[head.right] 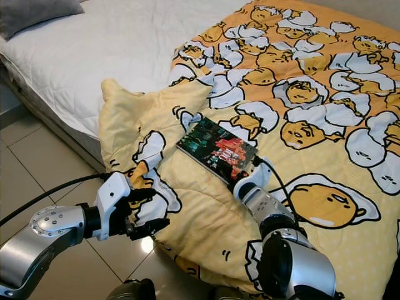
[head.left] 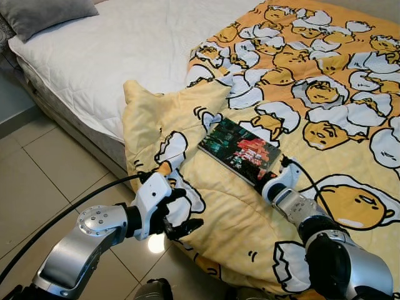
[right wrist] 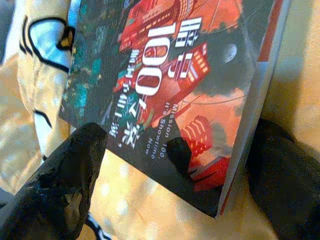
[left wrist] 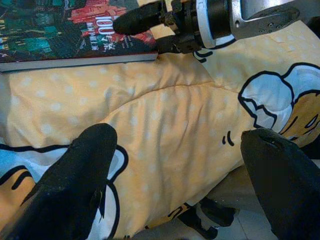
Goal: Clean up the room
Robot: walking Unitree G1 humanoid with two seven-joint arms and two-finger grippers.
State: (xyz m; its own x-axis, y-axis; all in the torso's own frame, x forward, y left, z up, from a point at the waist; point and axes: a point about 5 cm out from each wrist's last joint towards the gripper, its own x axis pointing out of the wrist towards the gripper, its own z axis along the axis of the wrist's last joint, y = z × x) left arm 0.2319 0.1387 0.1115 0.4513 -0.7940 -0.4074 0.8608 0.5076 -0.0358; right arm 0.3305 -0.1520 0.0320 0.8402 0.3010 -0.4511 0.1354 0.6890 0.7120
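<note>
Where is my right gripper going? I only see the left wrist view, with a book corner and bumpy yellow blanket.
Observer: The right gripper sits at the book's near corner, fingers open around it, one over the cover.
Operator: What's the book lying on?
Observer: On an egg-cartoon duvet spread over a bed.
Operator: And my left gripper?
Observer: The left gripper is open at the duvet's hanging edge, above the tiled floor.

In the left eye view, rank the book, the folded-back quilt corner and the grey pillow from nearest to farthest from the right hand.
1. Book: at the right hand, its near corner between the fingers.
2. Folded-back quilt corner: to the left, at the bed's edge.
3. Grey pillow: far left, at the head of the white mattress.
</note>
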